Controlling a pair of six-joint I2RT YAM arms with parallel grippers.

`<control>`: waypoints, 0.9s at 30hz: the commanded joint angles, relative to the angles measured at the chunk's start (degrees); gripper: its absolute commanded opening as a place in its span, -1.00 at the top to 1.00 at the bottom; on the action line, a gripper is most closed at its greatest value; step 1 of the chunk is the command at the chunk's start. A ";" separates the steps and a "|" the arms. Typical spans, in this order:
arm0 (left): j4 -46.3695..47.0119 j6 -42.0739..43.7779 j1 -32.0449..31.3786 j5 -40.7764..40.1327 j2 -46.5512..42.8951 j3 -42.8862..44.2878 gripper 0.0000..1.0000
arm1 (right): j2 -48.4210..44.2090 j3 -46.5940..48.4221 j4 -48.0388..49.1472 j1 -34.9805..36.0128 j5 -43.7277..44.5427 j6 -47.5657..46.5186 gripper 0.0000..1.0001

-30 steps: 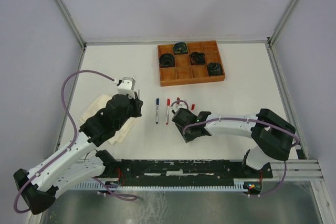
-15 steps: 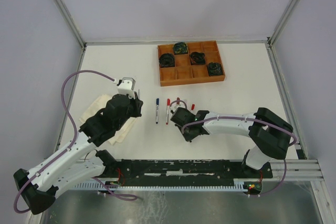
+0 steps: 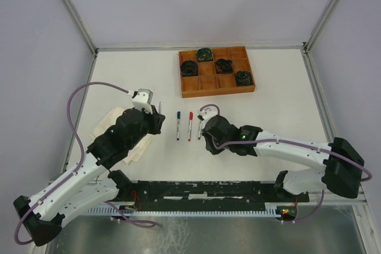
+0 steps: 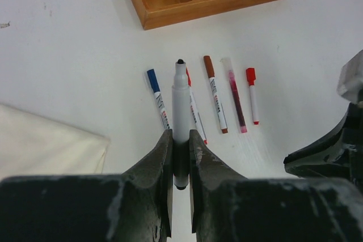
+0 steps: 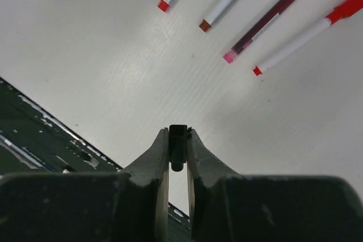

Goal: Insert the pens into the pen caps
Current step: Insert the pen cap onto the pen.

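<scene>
My left gripper (image 4: 180,135) is shut on an uncapped white pen (image 4: 180,97) whose black tip points away from me. Past it, several pens lie side by side on the table: a blue-capped one (image 4: 158,97), a brown-capped one (image 4: 215,100), a pinkish one (image 4: 235,103) and a short red-capped one (image 4: 252,94). A red-marked pen (image 4: 196,118) is partly hidden behind the held one. My right gripper (image 5: 178,133) is shut on a small black pen cap (image 5: 178,140), held a hand's width above the table, nearer to me than the pen row (image 5: 227,1). From above, the left gripper (image 3: 158,113) is left of the row (image 3: 190,125) and the right gripper (image 3: 206,137) is at its right end.
A wooden compartment tray (image 3: 191,87) with dark coiled cables (image 3: 224,65) stands at the back. A folded cream cloth (image 3: 138,147) lies under the left arm. The black rail (image 3: 208,191) runs along the near edge, close below the right gripper.
My right gripper has closed on the black cap and lifted it off the table, while that arm's elbow swung out to the right. The left gripper has shifted a little with its pen.
</scene>
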 commanded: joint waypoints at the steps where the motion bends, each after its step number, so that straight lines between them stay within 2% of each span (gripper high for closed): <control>1: 6.11 -2.02 0.05 3.97 -3.01 -1.14 0.95 | -8.92 -2.84 8.00 -0.24 0.18 -0.36 1.00; 8: 14.38 -0.88 -0.06 19.95 -3.89 -2.52 0.95 | -21.64 -7.39 19.87 -0.30 3.69 5.74 1.00; 13: 20.65 -2.44 -0.64 25.33 -2.88 -4.01 0.94 | -29.76 -11.86 30.29 -0.33 7.45 12.11 1.00; 16: 24.08 -3.13 -3.37 25.30 -1.60 -4.16 0.94 | -33.05 -14.04 35.94 -0.34 9.60 13.99 1.00; 21: 28.77 -2.61 -11.78 19.67 1.95 -3.42 0.94 | -35.26 -14.95 43.00 -0.33 10.76 14.58 1.00; 27: 33.37 -3.00 -17.11 19.65 5.38 -3.32 0.95 | -38.94 -16.58 49.54 -0.36 14.03 14.60 1.00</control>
